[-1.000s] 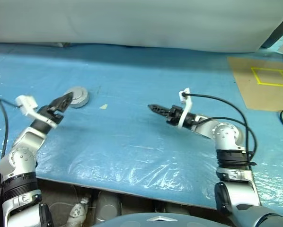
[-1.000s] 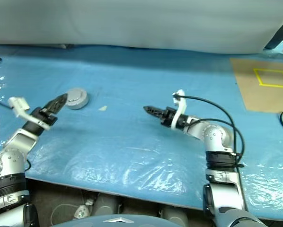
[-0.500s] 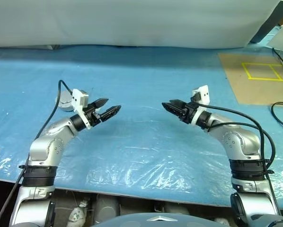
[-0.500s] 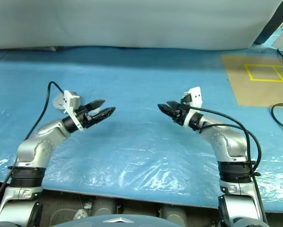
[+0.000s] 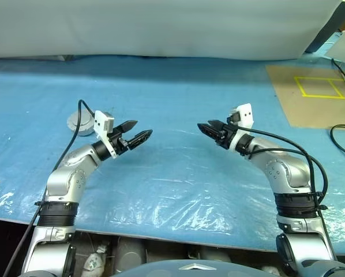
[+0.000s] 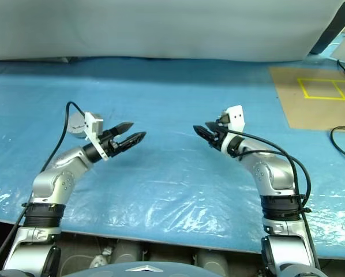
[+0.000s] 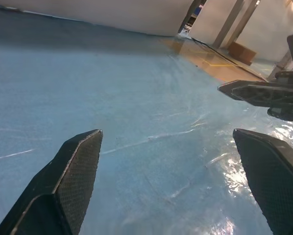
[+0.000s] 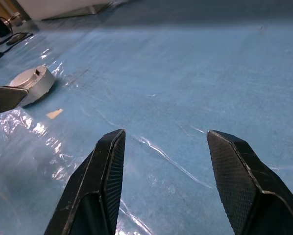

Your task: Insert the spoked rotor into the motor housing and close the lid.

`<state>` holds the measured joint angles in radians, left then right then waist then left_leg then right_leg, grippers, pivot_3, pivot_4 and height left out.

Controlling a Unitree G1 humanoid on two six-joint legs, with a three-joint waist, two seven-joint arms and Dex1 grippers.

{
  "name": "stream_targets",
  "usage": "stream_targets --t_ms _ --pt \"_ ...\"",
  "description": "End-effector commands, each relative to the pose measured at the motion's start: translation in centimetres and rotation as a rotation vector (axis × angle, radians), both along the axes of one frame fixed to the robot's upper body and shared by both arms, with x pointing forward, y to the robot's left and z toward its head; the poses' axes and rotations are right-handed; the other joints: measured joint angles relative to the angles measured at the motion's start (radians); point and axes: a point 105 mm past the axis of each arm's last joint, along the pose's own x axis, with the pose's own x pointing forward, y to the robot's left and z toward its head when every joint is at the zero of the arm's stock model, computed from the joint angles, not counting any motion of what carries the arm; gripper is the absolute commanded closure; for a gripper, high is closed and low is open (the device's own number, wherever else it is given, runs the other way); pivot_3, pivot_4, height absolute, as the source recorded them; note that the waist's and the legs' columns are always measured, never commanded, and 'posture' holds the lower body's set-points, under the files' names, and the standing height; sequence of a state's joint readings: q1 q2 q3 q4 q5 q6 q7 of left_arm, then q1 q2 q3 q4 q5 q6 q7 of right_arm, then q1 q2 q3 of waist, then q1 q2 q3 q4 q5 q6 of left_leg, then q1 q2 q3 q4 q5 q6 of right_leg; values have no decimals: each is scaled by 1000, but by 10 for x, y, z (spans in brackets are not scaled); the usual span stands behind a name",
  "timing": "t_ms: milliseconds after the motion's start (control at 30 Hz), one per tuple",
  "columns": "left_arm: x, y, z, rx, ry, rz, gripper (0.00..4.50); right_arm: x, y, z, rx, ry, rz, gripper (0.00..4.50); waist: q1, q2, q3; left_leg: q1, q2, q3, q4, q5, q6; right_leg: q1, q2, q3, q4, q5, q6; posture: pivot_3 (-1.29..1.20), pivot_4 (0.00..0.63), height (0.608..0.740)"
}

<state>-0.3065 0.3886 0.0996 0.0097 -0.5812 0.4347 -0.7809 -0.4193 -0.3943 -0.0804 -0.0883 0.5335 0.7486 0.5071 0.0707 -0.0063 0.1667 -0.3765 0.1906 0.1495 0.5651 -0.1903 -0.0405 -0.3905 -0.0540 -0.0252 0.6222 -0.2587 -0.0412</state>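
A round silver-grey puck [image 5: 79, 122] lies on the blue table at the left, partly behind my left arm; its grey top is closed and it looks like the motor housing with its lid [image 8: 30, 77] on. The spoked rotor is out of view. My left gripper [image 5: 142, 129] hovers open to the right of the puck, pointing at the table's middle, with nothing between its fingers [image 7: 80, 161]. Facing it, my right gripper [image 5: 205, 126] is open and empty too. In the right wrist view the puck sits beyond a left fingertip [image 8: 4, 98].
A small tan scrap [image 8: 53, 113] lies on the crinkled plastic sheet near the puck. Brown board with yellow tape squares [image 5: 311, 92] covers the back right corner. A black cable [image 5: 342, 135] loops at the right edge. A pale wall [image 5: 161, 29] closes the far side.
The camera has shifted. My left gripper has swung right, away from the puck toward the table's middle, and rolled. The right gripper has rolled, its place hardly changed.
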Motion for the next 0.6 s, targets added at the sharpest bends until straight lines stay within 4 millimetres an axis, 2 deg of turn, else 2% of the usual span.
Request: stream_targets --t_ms 33,600 --pt "-1 0 10 6 -54 0 13 3 -1 13 -4 -55 7 1729 0 0 0 0 0 0 0 0 0 0 0 0 0 0 0 0 150 740" --pt "7 -3 16 19 -61 -28 13 1 3 3 0 -37 -17 1729 0 0 0 0 0 0 1 0 0 0 0 0 0 0 0 0 150 740"
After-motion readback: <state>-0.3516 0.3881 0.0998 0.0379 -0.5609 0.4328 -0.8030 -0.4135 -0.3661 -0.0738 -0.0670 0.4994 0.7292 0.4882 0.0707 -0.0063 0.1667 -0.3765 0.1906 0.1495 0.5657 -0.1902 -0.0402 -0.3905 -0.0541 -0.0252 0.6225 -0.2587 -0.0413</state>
